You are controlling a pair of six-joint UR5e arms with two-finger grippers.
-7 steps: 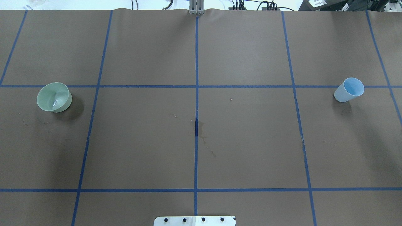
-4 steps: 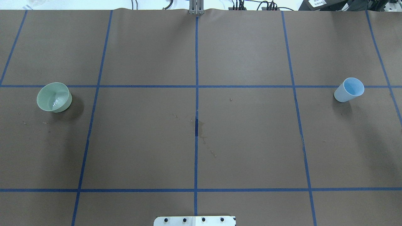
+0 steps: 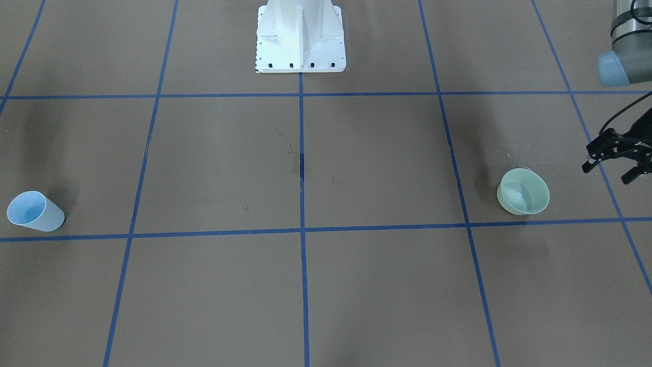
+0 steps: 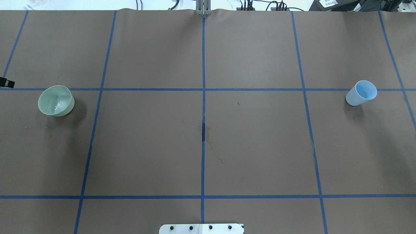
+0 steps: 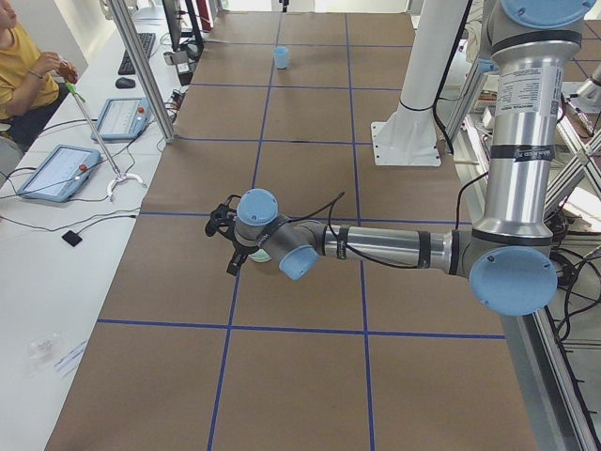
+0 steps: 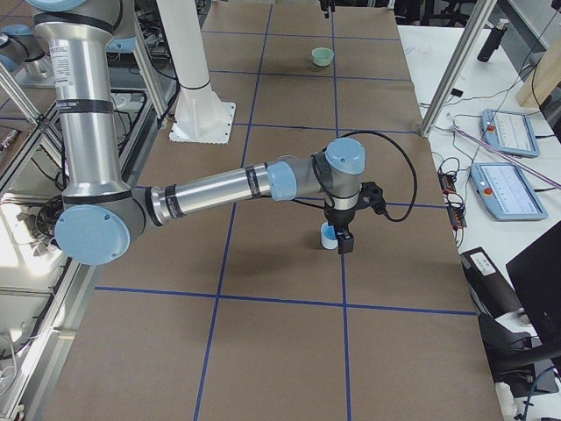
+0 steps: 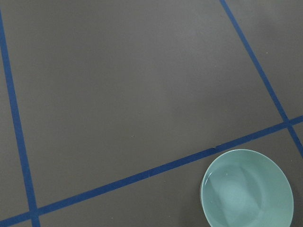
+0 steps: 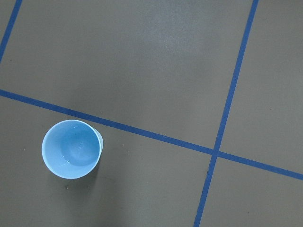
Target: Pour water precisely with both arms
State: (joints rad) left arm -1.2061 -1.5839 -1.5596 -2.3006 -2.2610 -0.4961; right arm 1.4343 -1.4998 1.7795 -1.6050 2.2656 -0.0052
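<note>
A pale green bowl [image 4: 56, 100] stands at the table's left, with faint glints of water [image 4: 60, 105] in its bottom. A light blue cup [image 4: 361, 92] stands upright at the far right. My left gripper [image 3: 609, 172] hovers open and empty beside the bowl [image 3: 523, 191], on its outer side. Only one black fingertip [image 4: 7, 83] of it shows overhead. The left wrist view has the bowl [image 7: 246, 189] at lower right. My right gripper [image 6: 340, 230] hangs close over the cup [image 6: 329, 235]; it is open. The right wrist view looks down into the cup [image 8: 71, 148].
Brown paper with blue tape lines [image 4: 203, 97] covers the table. Dried stains [image 4: 209, 136] mark its middle. The white pedestal [image 3: 300, 35] stands at the robot's side. A person [image 5: 23, 66] sits at a side bench with tablets [image 5: 56, 169] and cables.
A black fingertip of my left gripper has come into the overhead view at the left edge, near the bowl. The bowl and the cup have not moved.
</note>
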